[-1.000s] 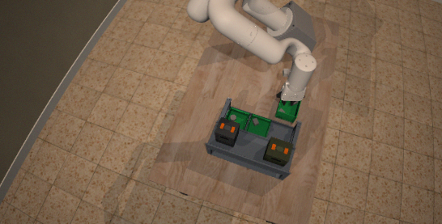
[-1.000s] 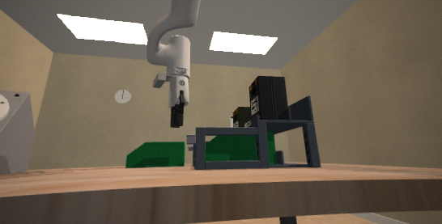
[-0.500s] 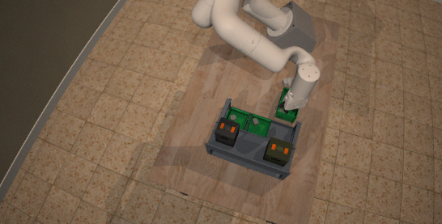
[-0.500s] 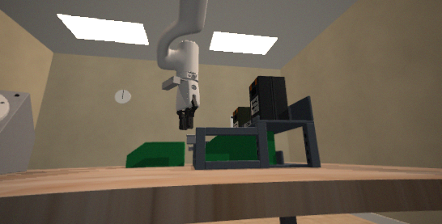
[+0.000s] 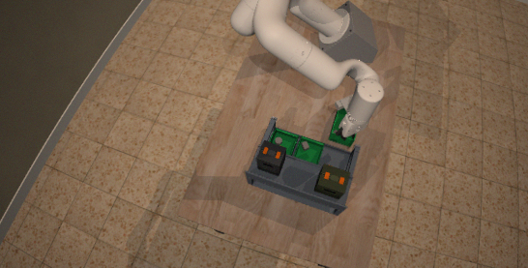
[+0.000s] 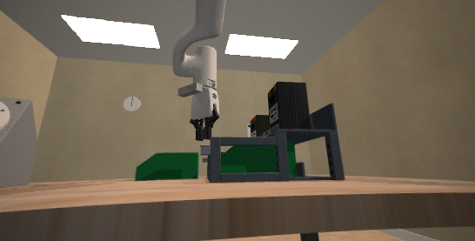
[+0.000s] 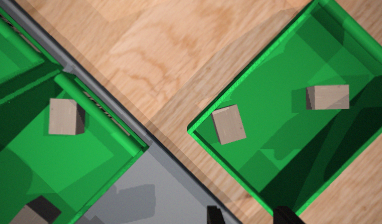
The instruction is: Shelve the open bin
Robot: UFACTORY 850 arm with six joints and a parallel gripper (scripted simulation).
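We are looking at a workshop-like room: wooden table (image 6: 130,195), tiled floor (image 5: 121,115), ceiling light panels (image 6: 110,31), wall clock (image 6: 131,103).

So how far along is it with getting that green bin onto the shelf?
Early. Nothing is shelved: the open bin sits on the table beside the shelf, both its blocks inside. The gripper hovers above it, jaws partly open, holding nothing. Grasping, tilting in and pushing behind the lip remain.

The top view looks steeply down from high up. The exterior view sits low at the counter (image 6: 130,192) edge. The wrist view looks down, close below the end effector (image 6: 205,133); all share the shelf (image 5: 295,188).
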